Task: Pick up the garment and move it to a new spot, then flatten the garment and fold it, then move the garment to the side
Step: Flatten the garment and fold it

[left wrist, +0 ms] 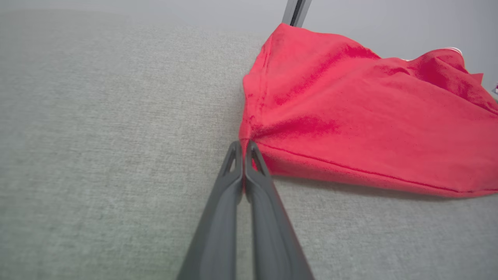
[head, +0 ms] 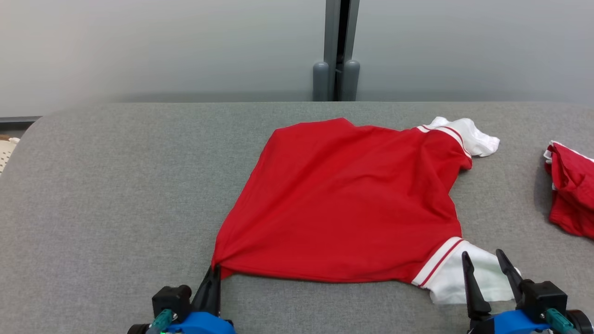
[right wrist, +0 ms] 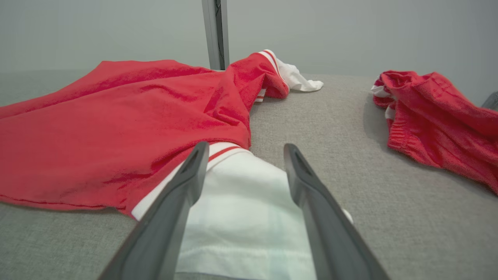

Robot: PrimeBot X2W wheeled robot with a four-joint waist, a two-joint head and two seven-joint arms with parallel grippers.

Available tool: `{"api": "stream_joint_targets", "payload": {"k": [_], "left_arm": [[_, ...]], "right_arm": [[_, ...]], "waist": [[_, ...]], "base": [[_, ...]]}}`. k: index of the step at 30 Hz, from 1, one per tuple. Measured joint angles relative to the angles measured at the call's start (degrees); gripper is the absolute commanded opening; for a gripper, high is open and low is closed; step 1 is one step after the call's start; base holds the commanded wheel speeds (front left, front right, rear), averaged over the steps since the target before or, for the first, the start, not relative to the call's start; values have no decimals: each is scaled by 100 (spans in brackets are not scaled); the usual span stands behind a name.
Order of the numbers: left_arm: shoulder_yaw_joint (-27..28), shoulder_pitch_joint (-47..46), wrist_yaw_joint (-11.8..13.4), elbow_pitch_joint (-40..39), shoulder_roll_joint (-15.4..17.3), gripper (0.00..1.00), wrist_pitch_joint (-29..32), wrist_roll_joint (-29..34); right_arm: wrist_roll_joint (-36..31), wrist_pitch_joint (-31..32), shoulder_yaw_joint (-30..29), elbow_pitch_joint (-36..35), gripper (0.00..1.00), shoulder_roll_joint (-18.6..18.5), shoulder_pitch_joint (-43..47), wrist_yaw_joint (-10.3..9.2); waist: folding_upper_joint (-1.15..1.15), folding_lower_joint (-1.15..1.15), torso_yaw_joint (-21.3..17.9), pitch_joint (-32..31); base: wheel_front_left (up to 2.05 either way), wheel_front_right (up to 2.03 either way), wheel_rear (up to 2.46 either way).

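Observation:
A red shirt [head: 348, 199] with white, red-striped sleeves lies spread on the grey table [head: 116, 195]. My left gripper [head: 214, 270] is shut on the shirt's near left hem corner, which bunches into a point at the fingertips [left wrist: 244, 146]. My right gripper [head: 482, 256] stands open just above the near white sleeve [head: 468, 278]; in the right wrist view that sleeve [right wrist: 241, 194] lies between and under the two fingers [right wrist: 194, 163]. The far white sleeve [head: 468, 132] rests at the shirt's back right.
A second red garment [head: 571, 190] with white trim is crumpled at the table's right edge, also in the right wrist view [right wrist: 439, 116]. A grey post [head: 338, 51] stands against the pale wall behind the table. Bare grey cloth stretches to the left.

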Motion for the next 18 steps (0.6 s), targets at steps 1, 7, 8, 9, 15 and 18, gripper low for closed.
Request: {"api": "stream_joint_targets", "payload": {"k": [1, 7, 8, 9, 15, 18], "left_arm": [[127, 48, -4, -34, 12, 0, 1, 42], [799, 194, -18, -210, 91, 0, 1, 291], [886, 210, -57, -225, 92, 1, 1, 333], [926, 219, -91, -235, 96, 40, 1, 394], [1132, 347, -193, -315, 56, 100, 1, 656], [1236, 466, -202, -426, 30, 100, 1, 748]], "right_arm": [[26, 0, 38, 15, 100, -1, 2, 0], [85, 0, 210, 74, 100, 1, 51, 0], [89, 0, 230, 80, 100, 2, 61, 0], [99, 0, 244, 82, 100, 2, 63, 0], [175, 0, 345, 93, 100, 1, 125, 0], [185, 0, 381, 35, 100, 1, 131, 0]], "waist": [[0, 0, 33, -27], [0, 0, 147, -167], [0, 0, 152, -184], [0, 0, 160, -197], [0, 0, 186, -270], [0, 0, 165, -295]], "base": [[0, 0, 0], [0, 0, 0], [0, 0, 0], [0, 0, 0], [0, 0, 0], [0, 0, 0]]}}
